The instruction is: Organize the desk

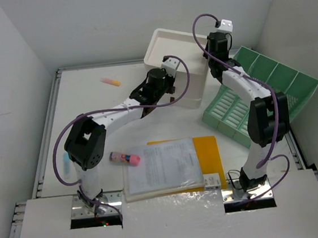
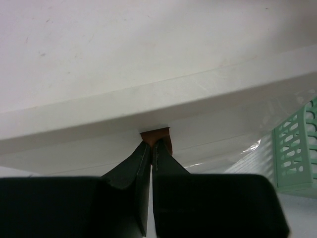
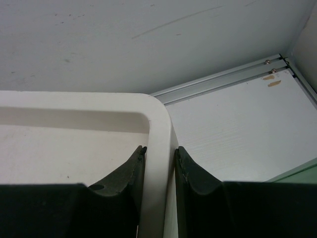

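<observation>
The white desk [image 1: 89, 106] carries a white drawer box [image 1: 169, 47] at the back middle. My left gripper [image 1: 171, 88] is at the box's front face. In the left wrist view it [image 2: 154, 144] is shut on a small brown tab [image 2: 159, 134] that sticks out under a ledge of the box [image 2: 148, 99]. My right gripper [image 1: 214, 57] is at the box's far right corner. In the right wrist view it [image 3: 159, 151] straddles the box's rim [image 3: 157, 129], one finger inside and one outside, pressed shut on the wall.
A green slotted file rack [image 1: 259, 94] lies tilted at the right, near the box. Papers [image 1: 161, 167] on a yellow folder [image 1: 207, 148], a pink marker [image 1: 124, 157], a small white box [image 1: 212, 180], an orange stick [image 1: 110, 81] and a blue item [image 1: 67, 161] lie about.
</observation>
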Controlling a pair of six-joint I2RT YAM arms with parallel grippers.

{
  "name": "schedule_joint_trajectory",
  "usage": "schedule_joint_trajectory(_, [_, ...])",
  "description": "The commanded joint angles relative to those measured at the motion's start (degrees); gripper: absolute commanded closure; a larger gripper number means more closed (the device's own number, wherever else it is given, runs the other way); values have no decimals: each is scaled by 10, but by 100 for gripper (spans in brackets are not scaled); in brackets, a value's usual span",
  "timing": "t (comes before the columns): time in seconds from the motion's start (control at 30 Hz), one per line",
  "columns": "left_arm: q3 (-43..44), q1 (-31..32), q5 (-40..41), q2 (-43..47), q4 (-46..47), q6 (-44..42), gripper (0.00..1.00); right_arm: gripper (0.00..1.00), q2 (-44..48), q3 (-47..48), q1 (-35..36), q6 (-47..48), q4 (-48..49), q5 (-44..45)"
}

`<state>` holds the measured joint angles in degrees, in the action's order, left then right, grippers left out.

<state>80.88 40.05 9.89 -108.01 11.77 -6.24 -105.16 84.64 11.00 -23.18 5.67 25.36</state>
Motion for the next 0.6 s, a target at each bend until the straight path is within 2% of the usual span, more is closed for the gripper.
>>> schedule_joint_trajectory(0.0, [2,-3,-43,7,83,-3,100,100,0,-28,3,7,-80,-44])
schedule_joint_trajectory(0.07, [-1,-4,-46,10,83,-8,100,100,-1,-28,4,5,-80,-43])
schedule_joint_trajectory(0.1, [2,-3,-48,10,75,-13,96,100,-2,-29,4,5,-80,-43])
schedule_joint_trajectory(0.13, [5,-3,-50,10,70,-18,73,100,-2,-29,4,5,-80,-43])
schedule_joint_trajectory(0.17, [6,-3,-52,10,69,-25,66,100,-3,-28,3,6,-81,-42])
schedule_joint_trajectory(0.23, [3,-2,-58,10,72,-41,61,100,-2,-29,3,7,-80,-43])
schedule_joint_trajectory(0.37, [12,0,-56,5,77,-48,61,100,-5,-29,3,5,-80,-43])
schedule_joint_trajectory(0.43, [23,0,-35,-4,77,-51,65,100,-5,-28,3,3,-80,-43])
schedule_joint_trajectory(0.47, [27,-1,-25,-12,78,-53,68,100,-6,-29,4,3,-80,-43])
schedule_joint_trajectory(0.5, [30,-1,-10,-16,84,-54,76,100,-7,-28,4,3,-80,-43])
schedule_joint_trajectory(0.57, [37,-1,-1,-29,87,-54,82,100,-7,-28,4,4,-82,-42])
